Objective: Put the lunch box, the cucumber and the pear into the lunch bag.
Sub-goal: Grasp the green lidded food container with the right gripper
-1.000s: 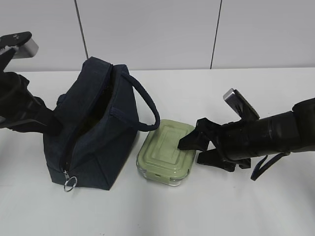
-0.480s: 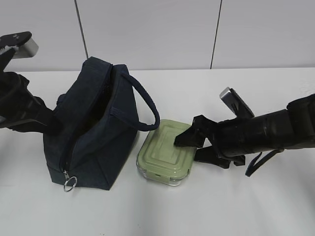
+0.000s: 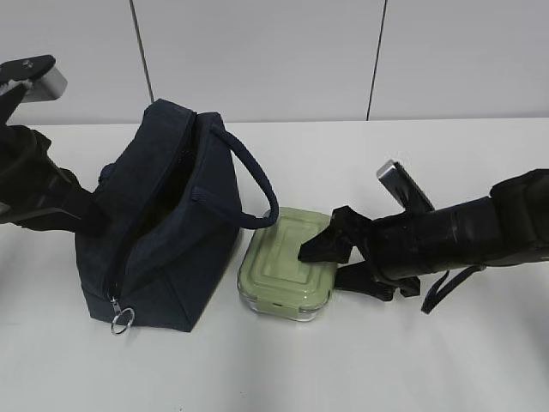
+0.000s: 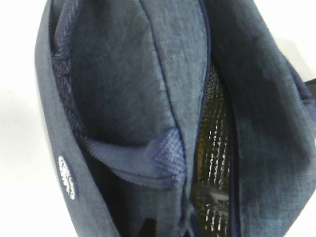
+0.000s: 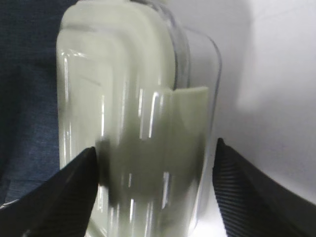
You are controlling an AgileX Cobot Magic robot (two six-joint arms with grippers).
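Lunch box (image 3: 286,268) beside lunch bag (image 3: 159,232), right tool (image 3: 330,262) spread astride it, left tool closed.

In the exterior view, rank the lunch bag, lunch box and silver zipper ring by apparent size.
1. lunch bag, clearly the largest.
2. lunch box, beside the bag at about the same depth, so the gap looks real.
3. zipper ring, by far the smallest, hanging at the bag's front corner.
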